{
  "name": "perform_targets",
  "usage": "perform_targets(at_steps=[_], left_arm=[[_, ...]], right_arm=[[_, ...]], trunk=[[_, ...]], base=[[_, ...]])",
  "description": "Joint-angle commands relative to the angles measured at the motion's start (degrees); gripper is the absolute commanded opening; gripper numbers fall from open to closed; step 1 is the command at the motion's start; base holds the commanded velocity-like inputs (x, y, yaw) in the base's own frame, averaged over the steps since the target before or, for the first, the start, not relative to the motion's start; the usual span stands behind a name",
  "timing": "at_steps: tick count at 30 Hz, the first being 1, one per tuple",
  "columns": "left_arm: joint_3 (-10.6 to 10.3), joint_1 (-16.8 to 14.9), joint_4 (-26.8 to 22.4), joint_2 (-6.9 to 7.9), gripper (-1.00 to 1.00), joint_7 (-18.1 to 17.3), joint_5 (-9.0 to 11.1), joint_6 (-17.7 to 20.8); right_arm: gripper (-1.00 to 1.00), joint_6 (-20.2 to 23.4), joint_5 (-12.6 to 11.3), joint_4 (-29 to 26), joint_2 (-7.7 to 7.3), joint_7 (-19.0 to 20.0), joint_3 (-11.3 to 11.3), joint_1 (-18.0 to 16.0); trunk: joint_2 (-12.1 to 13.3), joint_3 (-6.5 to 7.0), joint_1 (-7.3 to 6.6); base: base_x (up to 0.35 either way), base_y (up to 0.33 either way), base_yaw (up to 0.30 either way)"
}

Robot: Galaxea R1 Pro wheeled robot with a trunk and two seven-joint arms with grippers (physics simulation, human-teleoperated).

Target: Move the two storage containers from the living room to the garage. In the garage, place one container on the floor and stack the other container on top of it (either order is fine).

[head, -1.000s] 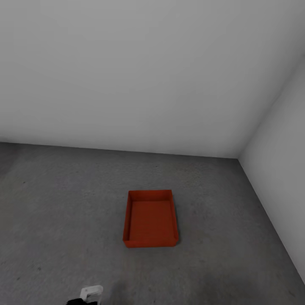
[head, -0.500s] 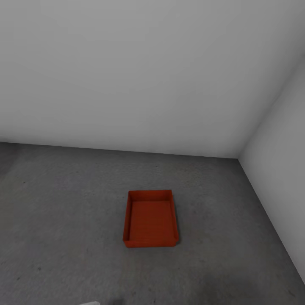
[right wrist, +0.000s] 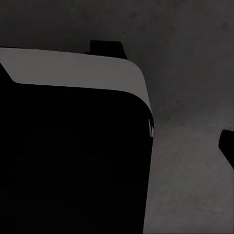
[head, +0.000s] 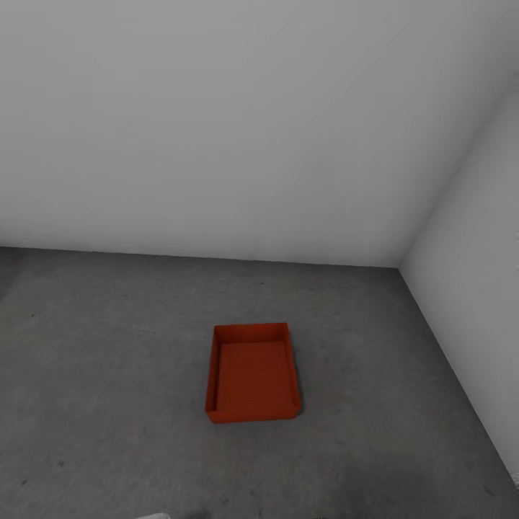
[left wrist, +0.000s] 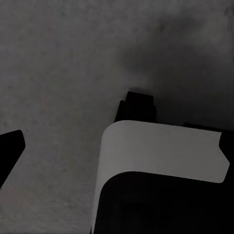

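One storage container [head: 251,375] sits open-top on the concrete floor [head: 108,360], at 12 o'clock from the robot, near the wall corner [head: 400,265]; state of both jaws: cannot tell

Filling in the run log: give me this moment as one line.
place: garage corner | storage container: one, open, empty, on the floor, nothing stacked | grippers: state unclear | stacking: not done
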Motion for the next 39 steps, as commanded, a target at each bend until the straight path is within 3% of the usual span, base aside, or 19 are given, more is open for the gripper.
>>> perform_targets(at_steps=[1,17,29,39], left_arm=[[0.2,0.0,0.0,-0.01,1.0,0.1,0.5,0.1],[0.2,0.0,0.1,-0.01,1.0,0.1,0.5,0.1],[0.2,0.0,0.1,0.0,1.0,0.1,0.5,0.1],[0.2,0.0,0.1,0.0,1.0,0.1,0.5,0.1]], right_arm=[[1.0,-0.3,-0.6,0.2,0.05,0.0,0.5,-0.1],[1.0,-0.1,-0.7,0.2,0.05,-0.1,0.5,-0.1],[1.0,-0.2,-0.6,0.2,0.08,0.0,0.5,-0.1],[1.0,-0.2,-0.6,0.2,0.15,-0.1,0.5,-0.1]], trunk=[[0.0,-0.01,0.0],[0.0,0.11,0.0],[0.0,0.16,0.0],[0.0,0.97,0.0]], base=[[0.0,0.0,-0.222],[0.0,0.0,-0.231],[0.0,0.0,-0.018],[0.0,0.0,0.0]])
